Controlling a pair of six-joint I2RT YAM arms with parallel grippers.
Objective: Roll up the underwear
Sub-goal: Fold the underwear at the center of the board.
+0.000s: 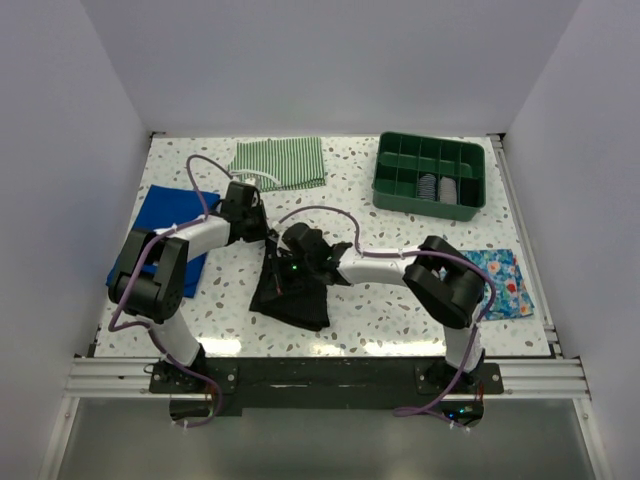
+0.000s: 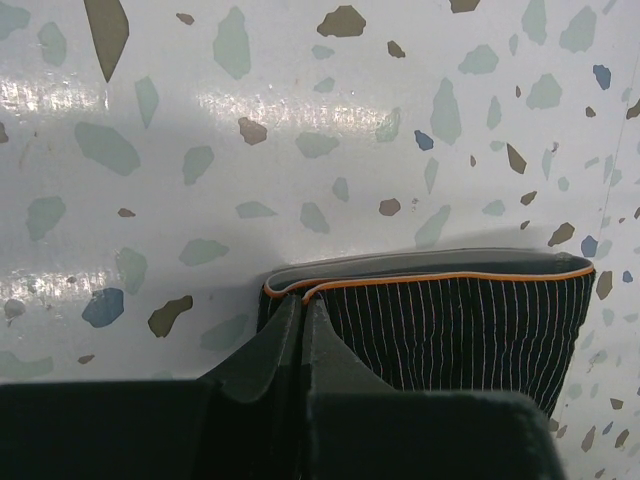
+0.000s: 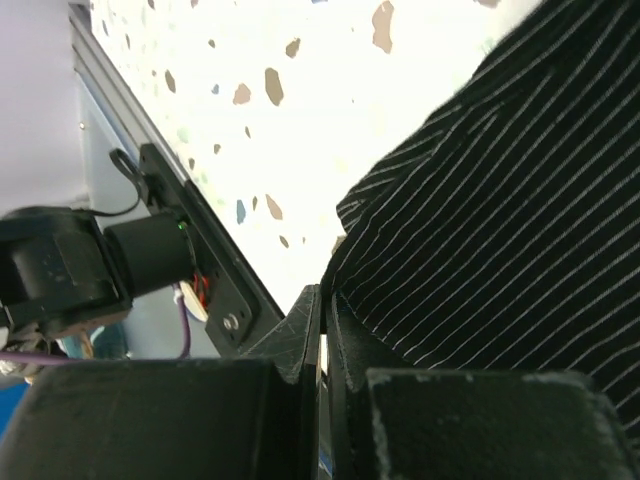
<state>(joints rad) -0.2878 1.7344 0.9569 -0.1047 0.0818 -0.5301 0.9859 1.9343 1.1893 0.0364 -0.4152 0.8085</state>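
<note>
The underwear (image 1: pixel 293 298) is a black garment with thin white pinstripes and an orange-trimmed edge, lying bunched at the table's near middle. My left gripper (image 1: pixel 268 240) is shut on its orange-trimmed corner; in the left wrist view the closed fingertips (image 2: pixel 302 300) pinch that edge and the underwear (image 2: pixel 470 325) stretches to the right. My right gripper (image 1: pixel 287 264) sits close beside the left one, over the cloth's upper part. Seen from the right wrist, its fingers (image 3: pixel 325 292) are shut on a fold of the underwear (image 3: pixel 500 220).
A green-and-white striped cloth (image 1: pixel 280 163) lies at the back left. The green divided tray (image 1: pixel 400 190) at the back right holds rolled items. A blue cloth (image 1: pixel 165 222) lies under the left arm, and a floral cloth (image 1: pixel 505 283) under the right arm.
</note>
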